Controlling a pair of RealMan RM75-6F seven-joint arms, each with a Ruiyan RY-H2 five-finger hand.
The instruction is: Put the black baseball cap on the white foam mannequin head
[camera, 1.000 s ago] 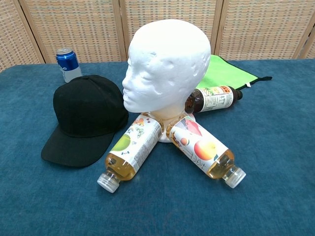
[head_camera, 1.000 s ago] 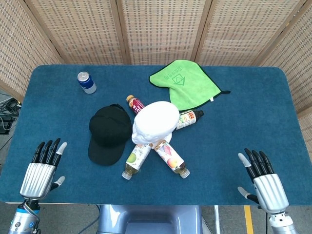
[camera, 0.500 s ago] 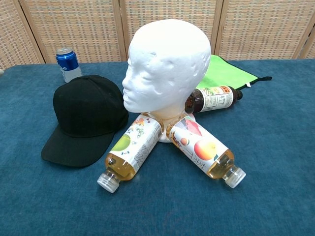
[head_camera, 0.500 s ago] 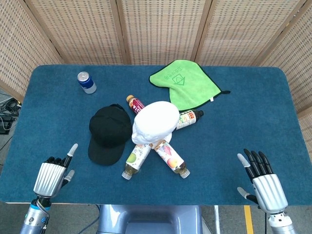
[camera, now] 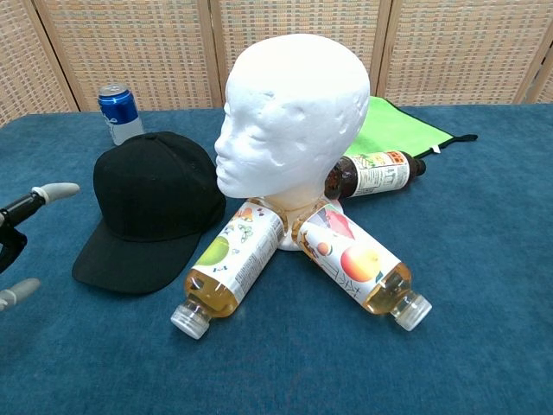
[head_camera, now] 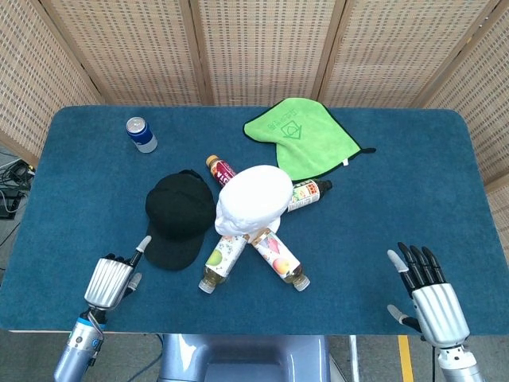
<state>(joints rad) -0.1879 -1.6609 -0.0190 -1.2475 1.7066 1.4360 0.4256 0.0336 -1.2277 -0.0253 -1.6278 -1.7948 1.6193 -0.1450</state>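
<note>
The black baseball cap (head_camera: 176, 216) is lying flat on the blue worktop (head_camera: 413, 191), crown up, brim pointing toward the robot's side. Nothing is holding it. Right beside it, on the cap's right in the head view, stands the white foam mannequin head (head_camera: 253, 200), upright and bare, with its face turned toward the cap in the chest view.

Four bottles are fanned out flat around the base of the foam head. A green-apple labelled one (camera: 226, 267) and a peach labelled one (camera: 359, 265) point their caps at the near edge, a dark one (camera: 373, 174) sticks out behind on the right, and a red-labelled one (head_camera: 221, 169) pokes out toward the back between cap and head.

The left hand (head_camera: 113, 277) is at the near edge of the worktop, just short of the cap's brim and not touching it. Most fingers look curled in, with one fingertip (camera: 59, 191) stuck out toward the cap, and it's holding nothing. The right hand (head_camera: 426, 290) is way off at the near right corner, fingers spread, also holding nothing.

Further out, a green cloth (head_camera: 303, 137) lies behind the foam head, and a blue can (head_camera: 141, 134) stands upright toward the back left.
</note>
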